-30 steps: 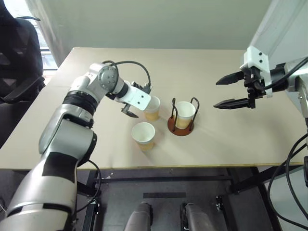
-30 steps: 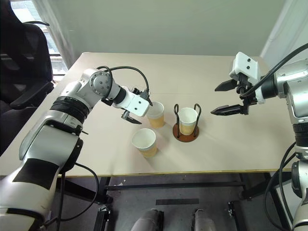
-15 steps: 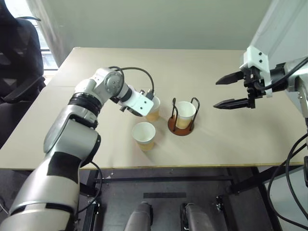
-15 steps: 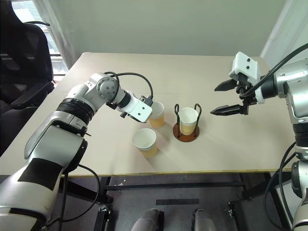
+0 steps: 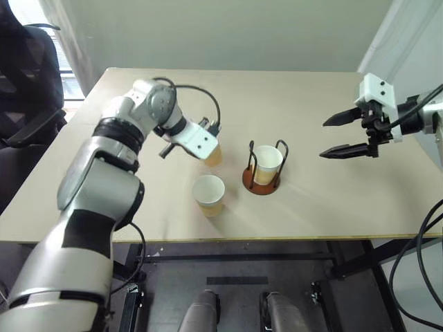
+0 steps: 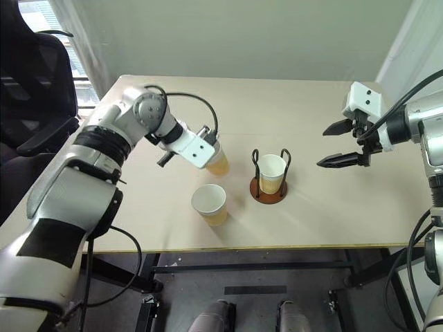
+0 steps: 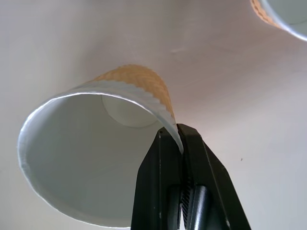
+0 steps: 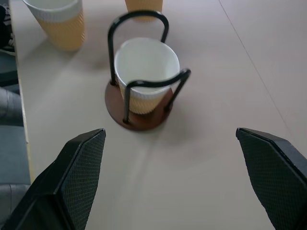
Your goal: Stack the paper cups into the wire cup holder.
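The left gripper (image 7: 181,143) has just closed: a second ago its jaws stood wide beside the far cup (image 6: 217,163), and now they are clenched on that cup's rim, one finger inside and one outside, as the left wrist view shows plainly. The arm has also shifted a little sideways, and the cup now hangs tilted from the pinch; it looks lifted off the worktop (image 5: 325,200), though its foot is too hidden behind the gripper in the head views to be sure.

One cup (image 8: 145,72) already sits upright inside the wire holder (image 8: 139,117), between the black loops, on the reddish-brown base. The third cup (image 5: 208,194) stands upright on the worktop near the front edge, apart from the holder and untouched.

The right gripper (image 5: 351,134) has drifted outward toward its own side of the worktop. Its jaws are released and empty, well apart from the holder, which leaves the way to the holder open.

So the task seems about a third done, with the second cup now in hand. The next move calls for carrying it over the holder, righting it so that its mouth faces up, and lowering it into the seated cup. A rim pinch is a thin hold, so the cup may swing or crumple.
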Robot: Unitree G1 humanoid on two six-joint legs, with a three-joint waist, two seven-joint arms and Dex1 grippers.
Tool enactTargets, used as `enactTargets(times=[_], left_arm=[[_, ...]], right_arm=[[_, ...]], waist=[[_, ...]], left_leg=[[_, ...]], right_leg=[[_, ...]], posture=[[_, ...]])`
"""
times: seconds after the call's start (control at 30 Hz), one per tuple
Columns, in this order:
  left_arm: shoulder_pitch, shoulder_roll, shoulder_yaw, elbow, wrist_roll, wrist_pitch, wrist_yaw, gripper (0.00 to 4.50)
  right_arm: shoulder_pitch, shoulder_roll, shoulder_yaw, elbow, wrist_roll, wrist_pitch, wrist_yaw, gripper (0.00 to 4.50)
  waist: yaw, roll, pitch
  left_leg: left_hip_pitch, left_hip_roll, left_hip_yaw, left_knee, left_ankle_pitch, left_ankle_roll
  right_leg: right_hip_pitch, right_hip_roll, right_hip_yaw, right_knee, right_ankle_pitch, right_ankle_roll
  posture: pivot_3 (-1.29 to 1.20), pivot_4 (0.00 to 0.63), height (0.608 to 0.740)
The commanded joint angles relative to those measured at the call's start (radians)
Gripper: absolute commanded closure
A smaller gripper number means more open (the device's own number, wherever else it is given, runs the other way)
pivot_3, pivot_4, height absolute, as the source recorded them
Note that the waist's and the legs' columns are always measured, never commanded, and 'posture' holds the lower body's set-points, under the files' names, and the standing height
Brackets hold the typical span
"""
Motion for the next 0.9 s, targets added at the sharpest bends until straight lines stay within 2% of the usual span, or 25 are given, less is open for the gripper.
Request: enactTargets(times=[0.03,0.2,0.47,0.7,0.9], left_arm=[[-0.086,-0.007,0.057,-0.001,-0.056,0.051,-0.065,4.47],[-0.202,-0.033,0.065,0.01,-0.055,0.102,-0.106,4.47],[-0.287,-0.114,0.089,0.022,-0.078,0.155,-0.105,4.47],[-0.315,-0.188,0.128,0.026,-0.116,0.177,-0.089,4.47],[-0.319,-0.208,0.141,0.028,-0.119,0.177,-0.096,4.47]], right_arm=[[-0.047,-0.026,-0.006,0.055,-0.029,-0.051,0.024,0.05],[-0.058,-0.027,-0.003,0.121,-0.058,-0.096,0.049,0.05],[-0.064,-0.022,-0.007,0.148,-0.082,-0.112,0.067,0.05],[-0.054,-0.032,-0.011,0.127,-0.086,-0.103,0.082,0.05],[-0.035,-0.049,-0.022,0.102,-0.083,-0.085,0.082,0.05]], waist=[[0.0,0.0,0.0],[-0.001,0.0,0.0],[-0.002,0.001,0.001],[0.001,0.001,0.001],[-0.001,0.002,0.001]], left_leg=[[0.0,-0.001,0.001,-0.001,0.0,0.0],[0.0,-0.001,0.002,-0.002,-0.001,0.002],[-0.001,-0.002,0.005,-0.002,-0.002,0.005],[-0.004,-0.002,0.004,0.001,-0.003,0.006],[-0.005,-0.002,0.005,0.003,-0.003,0.007]], right_leg=[[0.0,0.001,0.0,0.0,0.0,0.0],[0.0,-0.002,0.0,-0.001,-0.001,0.001],[0.0,-0.004,0.001,-0.002,-0.003,0.004],[-0.001,-0.005,0.001,-0.003,-0.001,0.008],[-0.001,-0.005,0.001,-0.002,0.001,0.012]], posture=[[0.0,0.15,0.74],[0.0,0.15,0.74],[0.0,0.15,0.74],[0.0,0.15,0.74],[0.0,0.15,0.74]])
